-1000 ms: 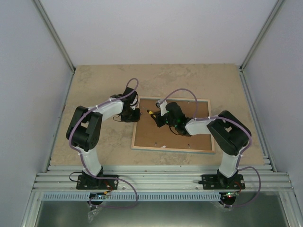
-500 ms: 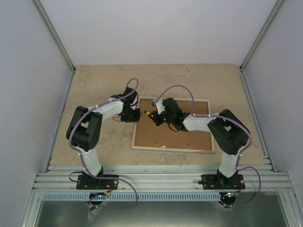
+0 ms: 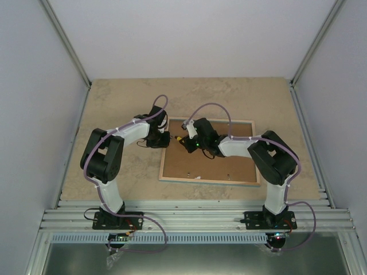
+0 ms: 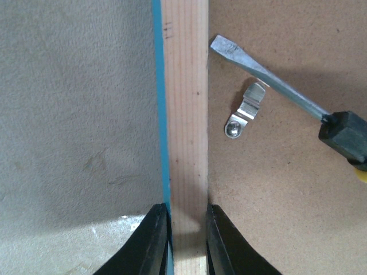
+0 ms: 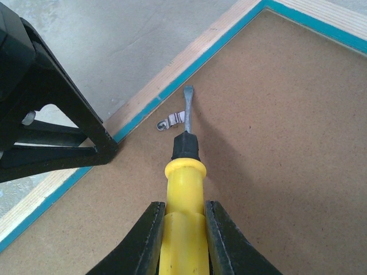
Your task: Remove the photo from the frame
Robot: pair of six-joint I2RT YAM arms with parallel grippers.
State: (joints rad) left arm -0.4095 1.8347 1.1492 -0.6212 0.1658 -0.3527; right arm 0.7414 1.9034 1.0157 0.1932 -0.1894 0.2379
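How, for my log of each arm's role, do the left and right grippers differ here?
The left gripper pinches the frame by its wood rim; the right gripper grips a yellow-handled screwdriver. The left gripper sits at the frame's edge, partly over the table; the right gripper is over the frame's brown back, with the blade tip by a metal clip. Both are shut on something.

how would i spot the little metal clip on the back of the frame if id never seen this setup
Find the frame lying with its brown fibreboard back up. Along its left edge, the left gripper pinches the wood rim. Just inside that rim sits the clip: a small bent silver tab held by one screw, short and kinked beside the long straight screwdriver blade.
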